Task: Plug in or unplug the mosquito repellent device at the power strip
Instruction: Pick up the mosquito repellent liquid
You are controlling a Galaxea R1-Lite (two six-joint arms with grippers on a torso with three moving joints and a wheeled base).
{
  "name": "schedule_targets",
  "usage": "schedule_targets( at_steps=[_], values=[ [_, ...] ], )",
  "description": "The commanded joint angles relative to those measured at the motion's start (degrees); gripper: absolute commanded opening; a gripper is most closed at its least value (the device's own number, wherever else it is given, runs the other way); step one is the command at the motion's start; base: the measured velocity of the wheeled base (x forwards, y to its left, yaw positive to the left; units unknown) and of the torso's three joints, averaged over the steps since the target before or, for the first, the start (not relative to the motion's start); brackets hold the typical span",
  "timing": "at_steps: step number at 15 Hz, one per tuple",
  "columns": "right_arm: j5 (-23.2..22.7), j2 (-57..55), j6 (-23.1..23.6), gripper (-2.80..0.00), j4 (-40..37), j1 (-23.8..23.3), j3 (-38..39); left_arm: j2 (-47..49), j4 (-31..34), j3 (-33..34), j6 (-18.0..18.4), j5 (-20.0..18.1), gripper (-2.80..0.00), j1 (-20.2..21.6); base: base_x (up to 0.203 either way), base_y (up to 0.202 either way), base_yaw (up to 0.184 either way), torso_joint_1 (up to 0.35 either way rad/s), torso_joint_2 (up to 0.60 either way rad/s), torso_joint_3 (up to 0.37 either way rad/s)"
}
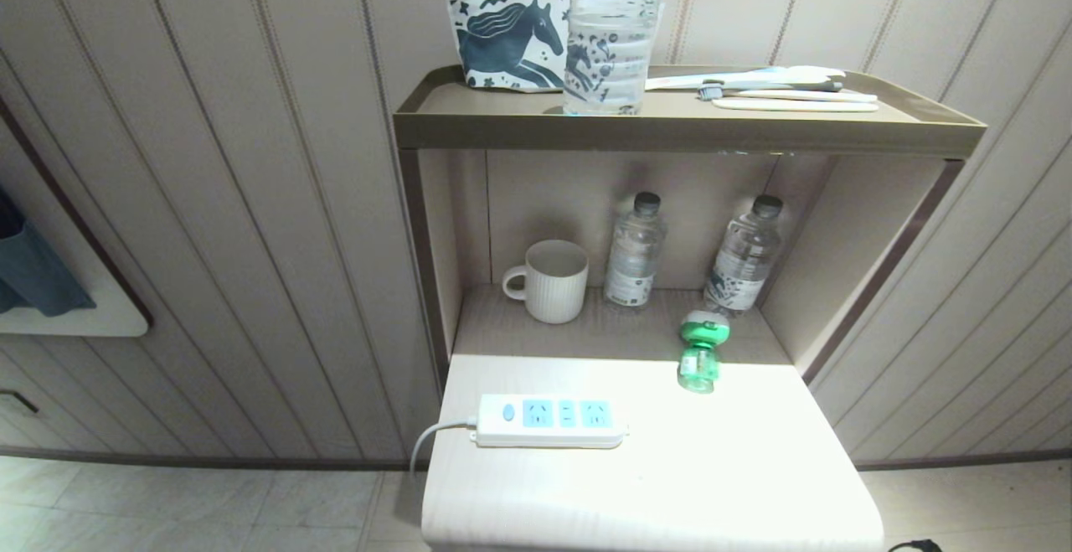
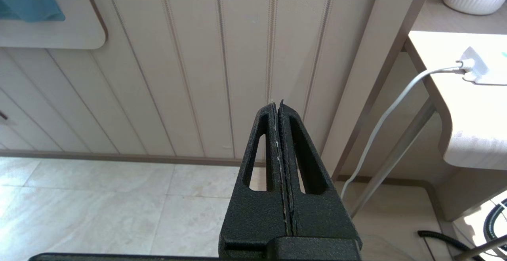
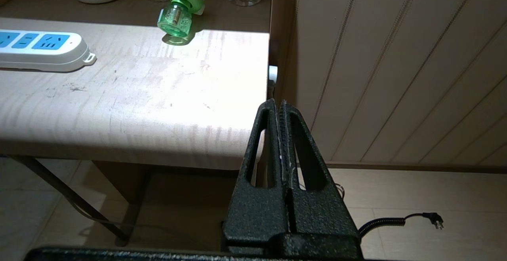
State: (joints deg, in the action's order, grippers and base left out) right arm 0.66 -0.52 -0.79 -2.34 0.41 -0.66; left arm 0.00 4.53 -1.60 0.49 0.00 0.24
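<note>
Nearest the robot, low in both wrist views, the left gripper [image 2: 279, 106] and right gripper [image 3: 277, 104] hang below the tabletop edge with fingers pressed together, holding nothing; neither arm appears in the head view, so both look parked, and the task seems not yet begun. At lower centre of the head view the white power strip [image 1: 548, 420] lies flat on the pale table [image 1: 754, 468], socket faces up and all bare, its cord [image 1: 427, 443] dropping off the left edge. The mosquito repellent device [image 1: 701, 353] lies on its side up and right of the strip, well apart from it, at the rear of the table where the shelf recess begins; unplugged, so plugging in appears to be the job. Further back in the recess stand a ribbed mug [image 1: 553, 280] and two water bottles [image 1: 635, 250]. The right wrist view alone shows the device's bottle base pointing toward the camera; the left wrist view alone shows the cord running down toward the floor. On the top shelf: a horse-print pouch [image 1: 511, 37].
</note>
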Motion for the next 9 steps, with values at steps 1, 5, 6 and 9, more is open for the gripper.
schedule_targets(
  at_steps=[1, 5, 6, 9],
  values=[
    [0.14, -0.09, 0.16, -2.80, -0.73, -0.06, -0.48, 0.09, 0.04, -0.07, -0.14, -0.09, -2.80, 0.02, 0.000, 0.000, 0.000, 0.000, 0.00, 0.000],
    [-0.53, -3.06, 0.13, -2.80, -10.29, 0.09, -16.13, 0.09, 0.04, -0.07, -0.22, -0.09, -2.80, 0.02, 0.000, 0.000, 0.000, 0.000, 0.00, 0.000],
    [-0.82, -5.38, 0.11, -2.80, -13.12, 0.13, -22.91, 0.09, 0.04, -0.07, -0.22, -0.09, -2.80, 0.02, 0.000, 0.000, 0.000, 0.000, 0.00, 0.000],
    [-1.24, -19.64, 0.04, -2.80, -18.58, 0.29, -40.67, 0.09, 0.04, -0.07, -0.22, -0.09, -2.80, 0.02, 0.000, 0.000, 0.000, 0.000, 0.00, 0.000]
  ],
)
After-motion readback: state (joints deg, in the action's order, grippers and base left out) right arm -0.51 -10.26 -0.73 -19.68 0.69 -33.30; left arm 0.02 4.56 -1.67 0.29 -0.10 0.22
